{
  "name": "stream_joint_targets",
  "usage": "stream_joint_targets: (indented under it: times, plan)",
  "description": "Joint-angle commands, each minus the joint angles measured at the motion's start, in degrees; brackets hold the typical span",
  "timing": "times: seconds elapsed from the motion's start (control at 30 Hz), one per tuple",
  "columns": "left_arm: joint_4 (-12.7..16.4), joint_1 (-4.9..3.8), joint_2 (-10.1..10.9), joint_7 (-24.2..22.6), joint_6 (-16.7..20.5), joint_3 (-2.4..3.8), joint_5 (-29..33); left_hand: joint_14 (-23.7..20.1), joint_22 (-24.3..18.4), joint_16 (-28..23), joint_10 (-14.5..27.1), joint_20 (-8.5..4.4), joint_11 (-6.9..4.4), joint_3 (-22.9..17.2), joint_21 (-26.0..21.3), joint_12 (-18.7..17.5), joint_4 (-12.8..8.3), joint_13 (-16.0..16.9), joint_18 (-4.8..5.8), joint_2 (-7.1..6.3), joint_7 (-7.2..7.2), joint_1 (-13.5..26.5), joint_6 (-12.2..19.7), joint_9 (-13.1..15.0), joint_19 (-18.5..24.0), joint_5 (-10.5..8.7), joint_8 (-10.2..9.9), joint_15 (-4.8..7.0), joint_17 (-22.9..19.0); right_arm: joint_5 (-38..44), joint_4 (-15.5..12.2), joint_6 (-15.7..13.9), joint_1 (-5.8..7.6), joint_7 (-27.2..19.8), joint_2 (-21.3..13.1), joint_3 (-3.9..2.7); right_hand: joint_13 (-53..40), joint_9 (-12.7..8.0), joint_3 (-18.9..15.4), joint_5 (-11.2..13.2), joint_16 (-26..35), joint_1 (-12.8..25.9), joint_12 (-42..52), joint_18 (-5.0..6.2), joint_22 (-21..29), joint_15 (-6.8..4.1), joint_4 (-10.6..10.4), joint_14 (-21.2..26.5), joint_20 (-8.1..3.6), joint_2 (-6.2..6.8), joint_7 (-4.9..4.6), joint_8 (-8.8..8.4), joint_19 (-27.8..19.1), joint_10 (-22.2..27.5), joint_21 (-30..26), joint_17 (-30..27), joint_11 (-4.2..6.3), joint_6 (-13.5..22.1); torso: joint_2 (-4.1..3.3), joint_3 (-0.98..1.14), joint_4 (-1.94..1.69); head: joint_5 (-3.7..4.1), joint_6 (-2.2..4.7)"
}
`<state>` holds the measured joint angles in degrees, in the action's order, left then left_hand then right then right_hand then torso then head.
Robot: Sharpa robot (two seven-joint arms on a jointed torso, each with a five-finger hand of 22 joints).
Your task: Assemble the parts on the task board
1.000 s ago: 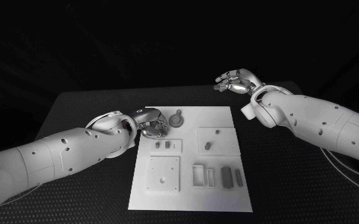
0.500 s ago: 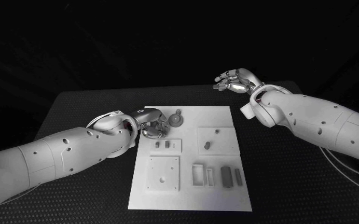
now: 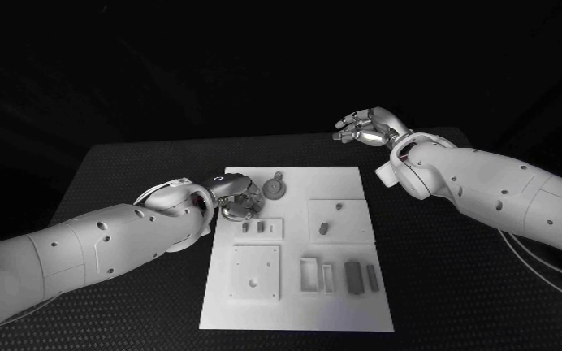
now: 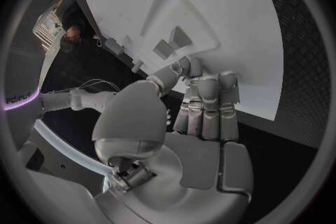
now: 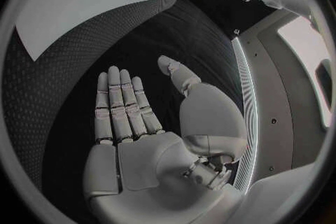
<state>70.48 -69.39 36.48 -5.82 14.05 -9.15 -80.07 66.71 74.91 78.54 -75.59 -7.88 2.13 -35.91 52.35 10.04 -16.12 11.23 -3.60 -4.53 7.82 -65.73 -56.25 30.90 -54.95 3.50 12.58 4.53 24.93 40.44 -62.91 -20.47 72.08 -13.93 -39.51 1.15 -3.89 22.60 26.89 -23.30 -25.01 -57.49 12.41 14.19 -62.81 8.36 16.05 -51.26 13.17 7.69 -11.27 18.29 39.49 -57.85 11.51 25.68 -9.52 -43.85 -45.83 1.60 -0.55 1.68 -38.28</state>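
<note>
Item: task board (image 3: 352,302), white plate, flat on the black surface (image 3: 117,172), midway between the two arms.

Parts: small grey pieces on the board. Round piece with a tab (image 3: 275,186) near the far edge; two short pegs (image 3: 252,226) in a raised block just nearer; two pegs, one large and one small, on the square block at the right; upright bars (image 3: 354,273) in the near right corner beside a narrow frame (image 3: 310,275); square plate with a hole (image 3: 256,272) at the near left.

Left robot hand (image 3: 238,197): over the board's far left corner, just beside the round piece, fingers curled downward toward the board. In the wrist view the fingers (image 4: 209,102) lie close together with their tips at the board's edge; whether anything is pinched cannot be told.

Right robot hand (image 3: 366,127): raised beyond the board's far right corner, well apart from it, fingers (image 5: 119,103) part open and close together, holding nothing.

Handling, judged: parts look rigid, light and smooth, likely to slip or tip. Take each by its sides, pinched low, fingertips only.
</note>
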Motion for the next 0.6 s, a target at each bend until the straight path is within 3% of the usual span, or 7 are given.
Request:
stream_joint_targets:
  times: [0.03, 0.6]
  plan:
    - [0.1, 0.19, 0.2, 0.2, 0.2, -0.13, -0.1, -0.1, 0.9, -0.2, -0.1, -1.93, -0.14, 0.1, 0.2, 0.4, 0.0, 0.1, -1.13, -0.64, -0.07, -0.1, 0.5, -0.1, 0.1, -0.16, -0.4, -0.12, -0.1, 0.2, 0.0, 0.4, 0.00, -0.4, 0.0, -0.03, 0.0, -0.1, 0.2, 0.2, 0.2, -0.2, -0.3, -0.75, -0.1, -0.14, -0.3, 0.5, -0.03, -0.31, -1.01, 0.03, -0.1, -0.2, -0.2, 0.1, -0.21, 0.3, 0.01, 0.00, 0.00, -0.02, 0.05]
    - [-0.5, 0.19, 0.8, 1.2, 1.1, -0.07, 0.2, 0.0, 0.8, -0.2, -0.1, -2.10, -0.35, 0.2, 0.2, 0.8, -0.2, 0.6, -1.04, -2.11, -0.60, -1.1, 3.3, -1.0, -0.1, -0.16, -1.6, 0.09, -0.2, 0.2, 0.1, 0.3, 0.00, -0.4, 0.0, -0.03, 0.0, -0.1, 0.1, 0.2, 0.2, -0.2, -0.3, -0.76, -0.1, -0.13, -0.3, 0.5, -0.04, -0.25, -1.02, 0.01, -0.1, -0.2, -0.4, 0.1, -0.22, 0.4, 0.01, 0.04, 0.01, -0.11, 0.35]
